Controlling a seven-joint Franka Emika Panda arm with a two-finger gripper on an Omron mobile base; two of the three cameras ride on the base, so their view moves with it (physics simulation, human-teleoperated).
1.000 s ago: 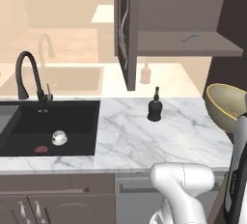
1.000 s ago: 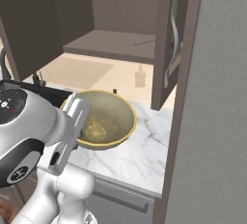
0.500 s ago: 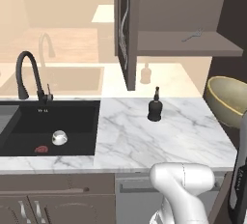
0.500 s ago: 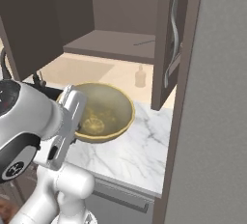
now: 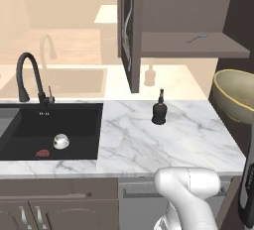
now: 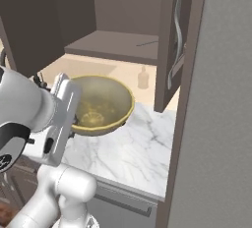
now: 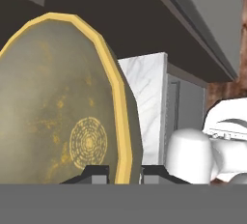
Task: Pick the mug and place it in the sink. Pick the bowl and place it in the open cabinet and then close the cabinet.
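Nearest the hand camera, the gripper (image 7: 124, 174) is seen nearly closed, its two dark fingertips pinching the yellowish rim of the bowl (image 7: 67, 102), one tip inside the wall and one outside. The bowl is therefore held, and in the right base view it (image 6: 101, 105) is carried clear of the marble counter (image 6: 133, 148), tilted slightly, below and in front of the open cabinet (image 6: 115, 42). In the left base view the bowl (image 5: 237, 95) appears at the right edge, below the height of the cabinet's lower shelf (image 5: 193, 45).

Farther left, the mug (image 5: 61, 141) is found resting inside the sink (image 5: 74, 120), near the red drain (image 5: 42, 152). A dark soap dispenser (image 5: 159, 109) stands on the counter between sink and bowl.

Task status is judged as follows: the mug step is complete; the bowl has been picked but not yet placed on the shelf; the cabinet door (image 5: 127, 30) stands open and is not yet closed.

Compared with the earlier pictures, the bowl is seen higher: one second ago it sat lower against the counter line in the left base view, and it has since been raised toward shelf level. The grip is unchanged, and the mug, dispenser and door have not moved.
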